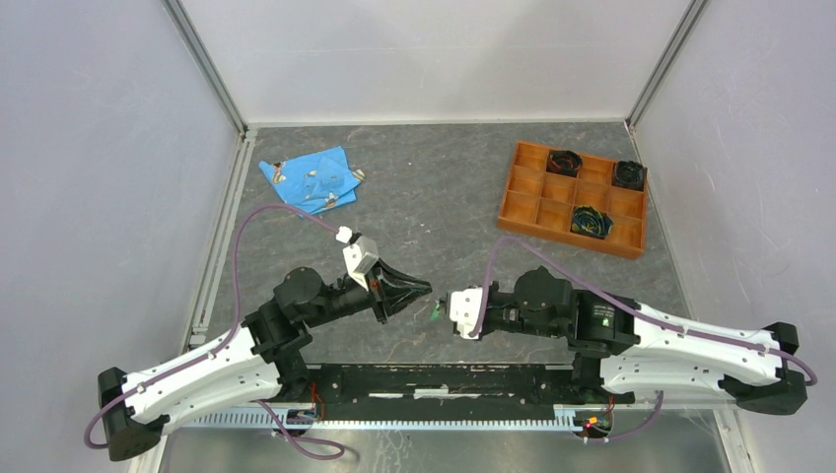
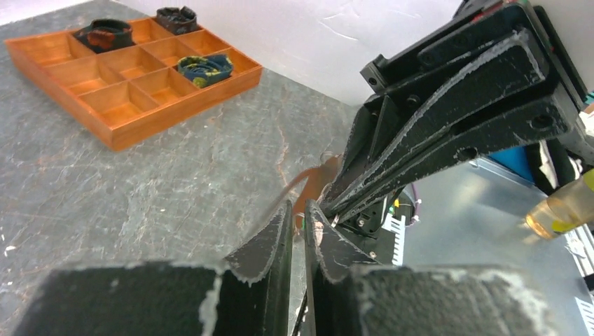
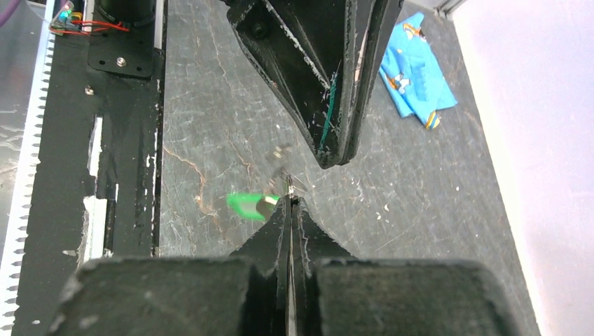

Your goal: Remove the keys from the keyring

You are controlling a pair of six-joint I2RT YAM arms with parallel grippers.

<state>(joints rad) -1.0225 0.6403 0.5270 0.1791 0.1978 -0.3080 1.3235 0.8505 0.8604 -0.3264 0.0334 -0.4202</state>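
Observation:
My right gripper (image 3: 289, 203) is shut, and a thin grey metal edge pinched at its tip looks like the keyring (image 3: 288, 186). A key with a bright green head (image 3: 248, 205) hangs to the left of that tip, with small silvery keys (image 3: 283, 162) blurred just above it. The green key (image 1: 434, 313) also shows between the two grippers in the top view. My left gripper (image 2: 298, 218) points at the right gripper (image 2: 448, 119) from close by. Its jaws stand a narrow slit apart with nothing seen between them. Its tip (image 3: 333, 159) stays clear of the keys.
A blue cloth (image 1: 306, 175) at the back left has a printed pattern. An orange compartment tray (image 1: 532, 212) at the back right holds three dark rolled items. White walls enclose the table, and the arms' black base rail (image 1: 444, 379) runs along the near edge.

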